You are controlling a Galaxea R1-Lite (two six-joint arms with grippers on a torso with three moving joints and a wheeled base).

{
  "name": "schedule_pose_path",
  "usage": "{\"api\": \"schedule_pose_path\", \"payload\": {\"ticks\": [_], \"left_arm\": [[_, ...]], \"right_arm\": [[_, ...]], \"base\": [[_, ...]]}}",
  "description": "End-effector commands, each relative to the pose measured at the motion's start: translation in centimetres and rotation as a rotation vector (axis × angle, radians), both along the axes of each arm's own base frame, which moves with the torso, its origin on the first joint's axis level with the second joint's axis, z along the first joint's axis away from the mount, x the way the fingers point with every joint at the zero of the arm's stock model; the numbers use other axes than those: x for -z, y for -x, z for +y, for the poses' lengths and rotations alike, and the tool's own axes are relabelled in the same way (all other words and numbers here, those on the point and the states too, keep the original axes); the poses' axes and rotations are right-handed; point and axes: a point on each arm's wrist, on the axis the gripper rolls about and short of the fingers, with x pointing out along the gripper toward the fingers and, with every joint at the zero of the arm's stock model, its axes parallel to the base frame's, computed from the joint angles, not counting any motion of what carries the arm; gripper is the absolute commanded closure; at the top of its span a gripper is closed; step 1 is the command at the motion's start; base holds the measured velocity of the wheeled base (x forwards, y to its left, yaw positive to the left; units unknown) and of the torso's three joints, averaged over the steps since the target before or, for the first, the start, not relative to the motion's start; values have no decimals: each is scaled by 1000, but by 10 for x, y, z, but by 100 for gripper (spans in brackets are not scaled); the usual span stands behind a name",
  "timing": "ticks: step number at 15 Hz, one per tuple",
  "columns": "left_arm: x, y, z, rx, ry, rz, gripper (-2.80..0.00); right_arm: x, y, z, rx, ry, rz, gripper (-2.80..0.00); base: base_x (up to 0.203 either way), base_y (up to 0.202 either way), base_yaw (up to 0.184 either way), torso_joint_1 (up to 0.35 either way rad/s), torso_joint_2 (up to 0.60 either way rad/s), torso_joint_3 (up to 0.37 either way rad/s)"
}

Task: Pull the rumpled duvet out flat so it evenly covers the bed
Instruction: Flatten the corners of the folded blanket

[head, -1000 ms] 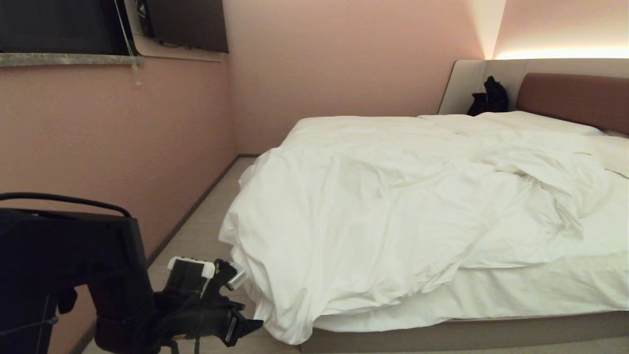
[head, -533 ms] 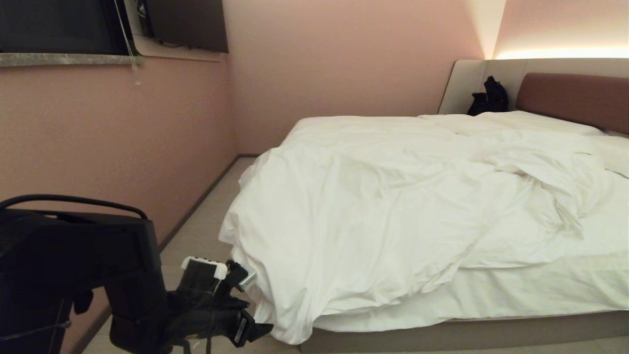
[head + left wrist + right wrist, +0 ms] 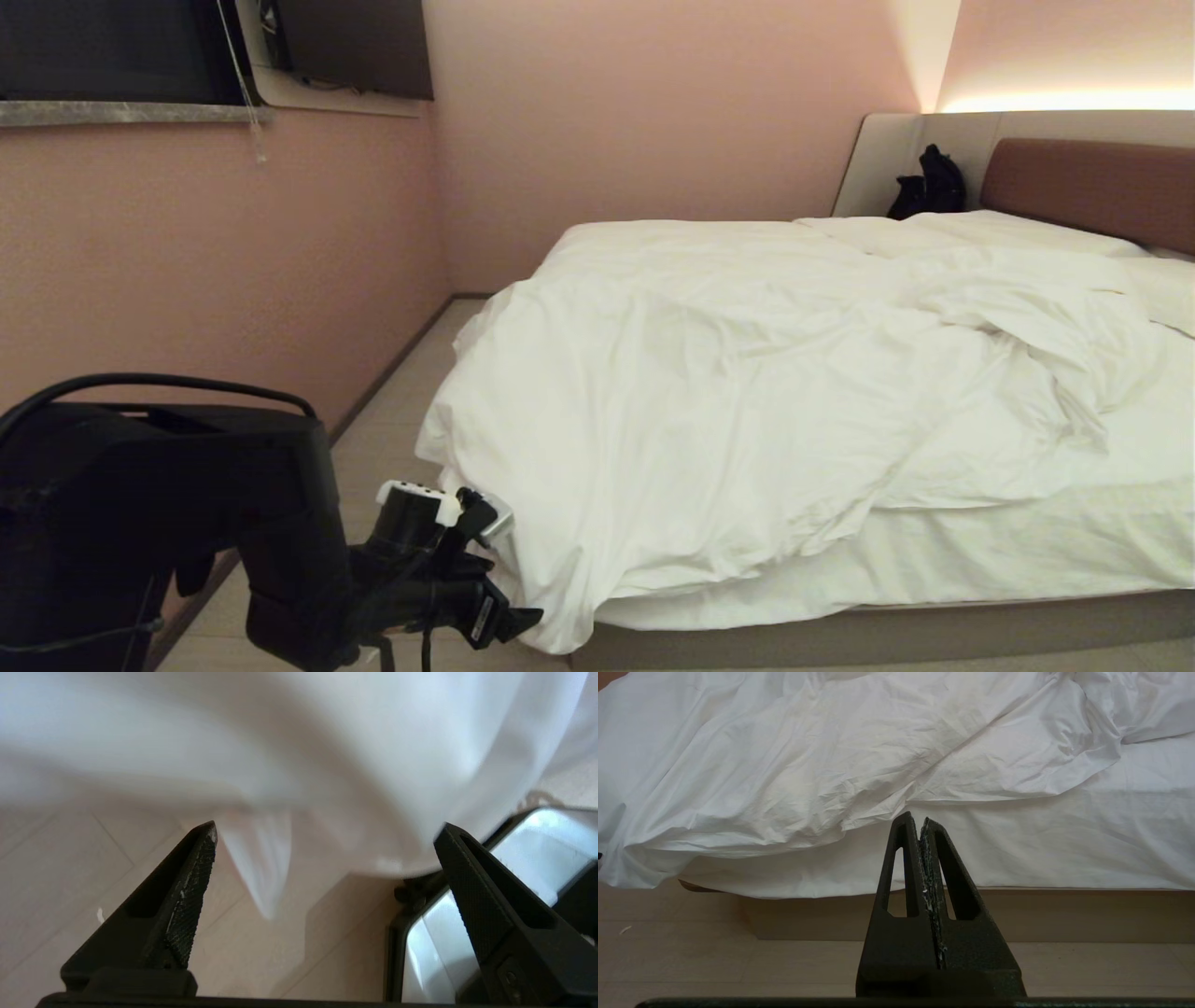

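Observation:
The white duvet [image 3: 709, 401] lies rumpled on the bed [image 3: 887, 630], bunched toward the near left corner and hanging over it almost to the floor. On the right side the mattress sheet [image 3: 1074, 551] is bare. My left gripper [image 3: 509, 616] is low beside that hanging corner. In the left wrist view the left gripper [image 3: 328, 828] is open, with a drooping fold of the duvet [image 3: 261, 872] just beyond its fingertips and nothing between them. My right gripper [image 3: 920, 819] is shut and empty, facing the bed's side below the duvet [image 3: 808, 765].
A pink wall [image 3: 187, 261] runs along the left, leaving a narrow strip of floor [image 3: 392, 439] beside the bed. A black bag [image 3: 929, 184] sits by the reddish headboard [image 3: 1092, 187]. My own glossy base [image 3: 514, 868] is close to the left fingers.
My left arm has moved right, bringing its gripper closer to the duvet's hanging corner. The duvet and the right arm have not moved.

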Motion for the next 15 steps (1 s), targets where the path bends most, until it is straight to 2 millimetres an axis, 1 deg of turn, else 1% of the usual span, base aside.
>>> {"api": "schedule_pose_path", "payload": {"ticks": [1, 15], "left_arm": [[2, -2, -4, 10, 2, -7, -280], [1, -5, -13, 19, 0, -32, -280]], "right_arm": [[0, 0, 0, 0, 0, 2, 0], [0, 0, 0, -1, 0, 0, 0]], "base": [[0, 0, 0, 0, 0, 0], [0, 0, 0, 0, 0, 0]]}}
